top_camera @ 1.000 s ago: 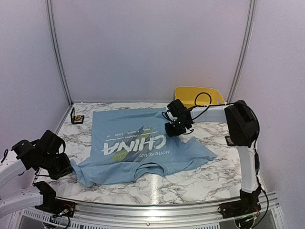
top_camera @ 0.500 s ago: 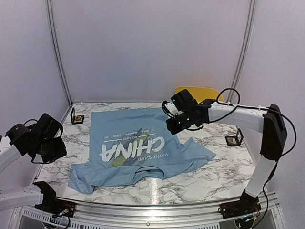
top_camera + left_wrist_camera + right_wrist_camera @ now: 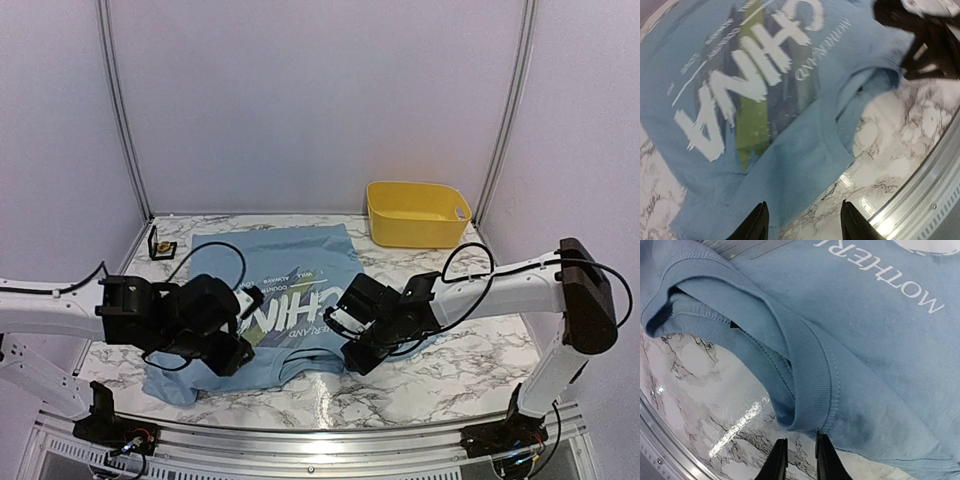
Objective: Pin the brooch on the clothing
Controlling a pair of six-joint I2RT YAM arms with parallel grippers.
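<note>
- The white, grey-veined marble surface (image 3: 470, 370) carries the light blue T-shirt (image 3: 290, 255), which lies flat with its collar (image 3: 810, 385) toward the near metal rail (image 3: 300, 432).
- Pale lilac walls (image 3: 320, 100) close in the room; a yellow bin (image 3: 410, 232) sits back right.
- My left gripper (image 3: 802, 222) hangs spread and empty over the shirt's near edge.
- My right gripper (image 3: 799, 460) is nearly closed at the collar; I cannot tell whether it pinches cloth.

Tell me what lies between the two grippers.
The T-shirt's collar opening, with light blue cloth showing through it, lies between the left gripper and right gripper; the top external view shows this.
</note>
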